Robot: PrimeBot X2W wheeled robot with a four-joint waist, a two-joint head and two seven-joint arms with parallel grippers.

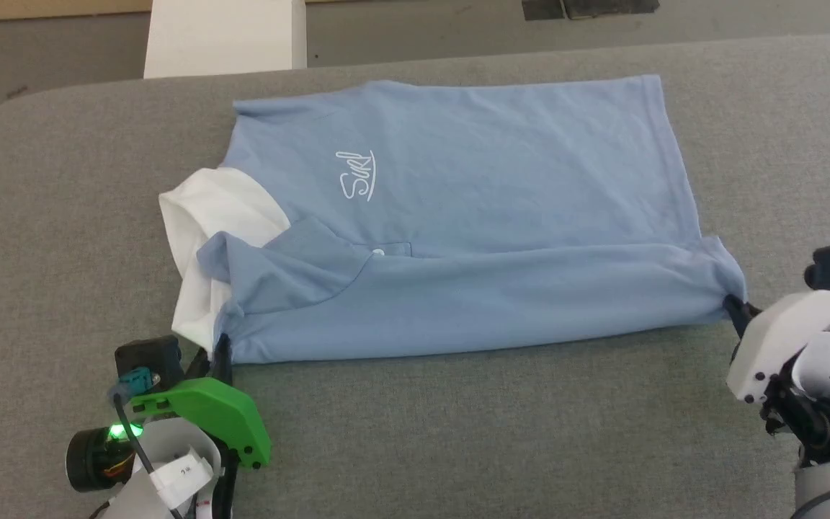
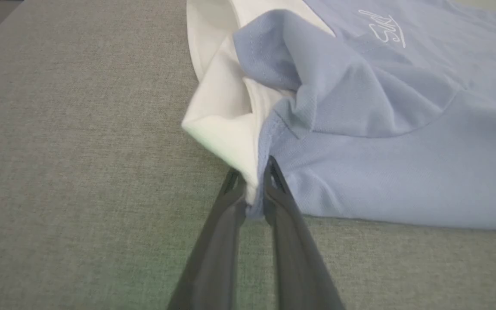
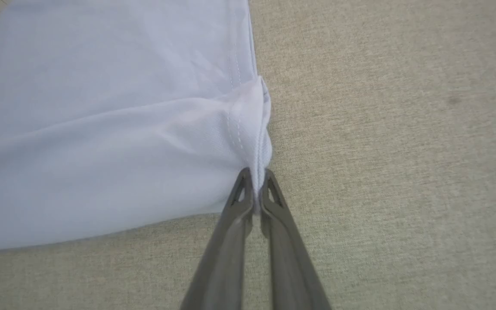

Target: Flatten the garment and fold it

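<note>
The garment [image 1: 458,216] bears one white handwritten word [image 1: 357,175], slanted and underlined, on its blue front, toward the table's [image 1: 458,432] far left corner. It looks like "Surf", though the last letter is uncertain. A white tag [image 1: 183,470] on the left arm [image 1: 137,497] carries marks too small to read.
</note>
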